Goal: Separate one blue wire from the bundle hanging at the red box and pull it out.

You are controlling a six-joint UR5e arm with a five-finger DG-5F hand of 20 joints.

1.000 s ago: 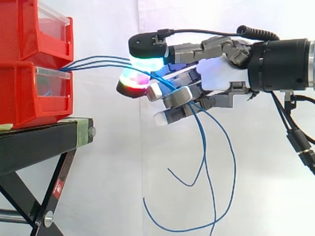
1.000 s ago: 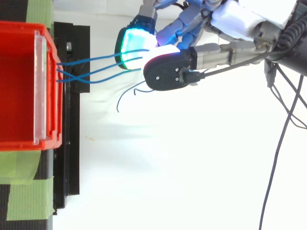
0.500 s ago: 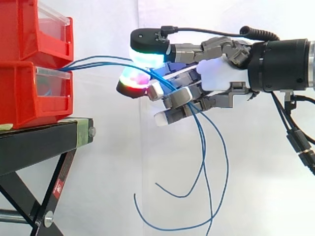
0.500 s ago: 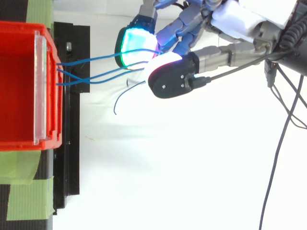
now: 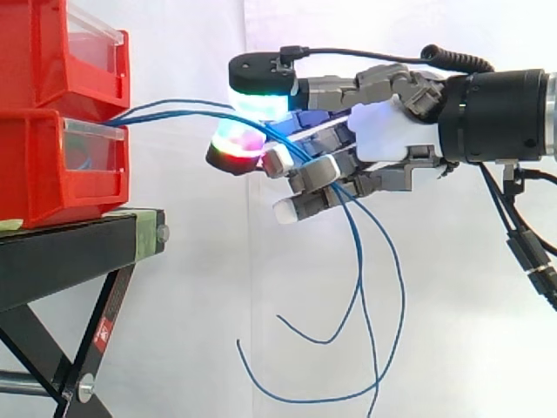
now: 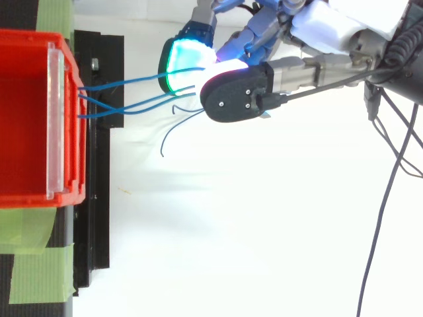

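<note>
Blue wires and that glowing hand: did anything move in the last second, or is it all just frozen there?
The hand raised its top fingertip pad slightly and levelled it. The loose ends of the blue wires swung left, toward the stand. Otherwise unchanged: the hand stays in place with the wires running between its curled fingers, and they still reach back to the red bins.
</note>
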